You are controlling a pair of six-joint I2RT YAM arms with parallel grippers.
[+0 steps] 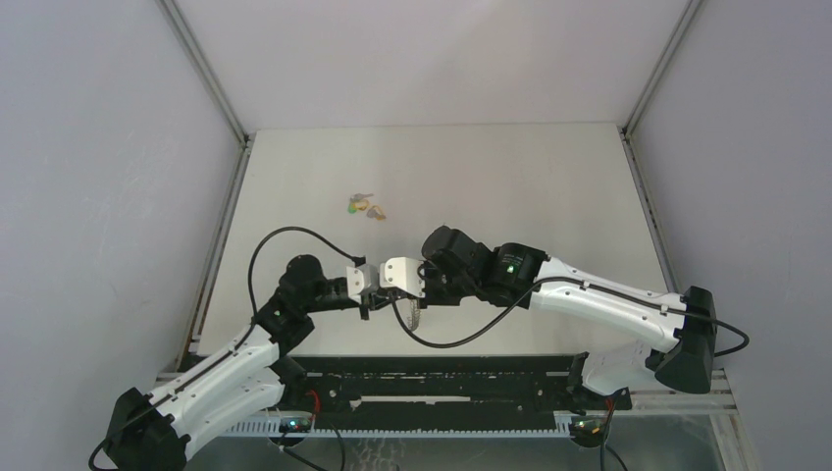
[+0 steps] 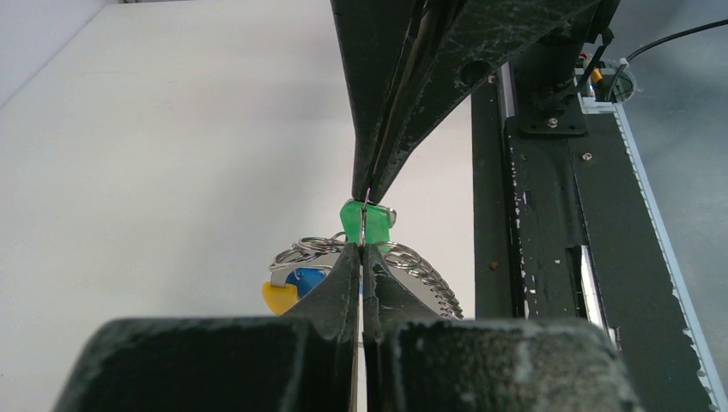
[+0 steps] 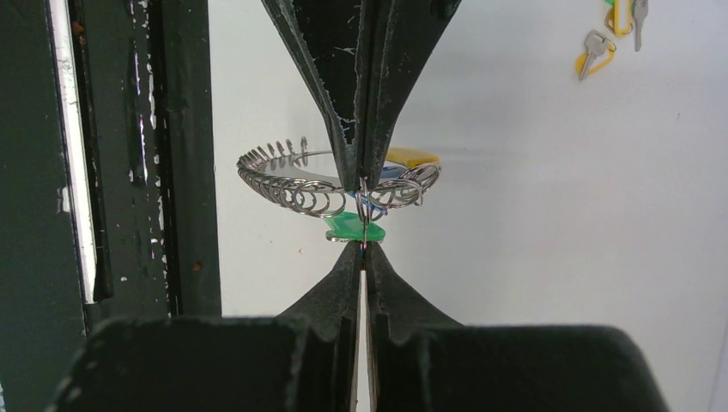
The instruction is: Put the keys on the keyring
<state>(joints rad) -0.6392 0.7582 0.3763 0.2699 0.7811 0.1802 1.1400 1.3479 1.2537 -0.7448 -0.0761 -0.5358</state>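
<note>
In the top view your left gripper (image 1: 361,286) and right gripper (image 1: 402,278) meet tip to tip, both closed; the keyring (image 1: 414,314) hangs at 6 o'clock under them; the loose keys (image 1: 365,206) lie on the table (image 1: 549,186) at 11 o'clock, well apart. In the left wrist view the left one seems to pinch the ring wire, the green key (image 2: 365,221) at 12 o'clock; if this thin pinch slips, the ring with the blue key (image 2: 302,279) and yellow key (image 2: 279,297) falls. In the right wrist view the right one nips only the ring's thin wire end; a crooked pull may twist the wire out before the green key threads.
</note>
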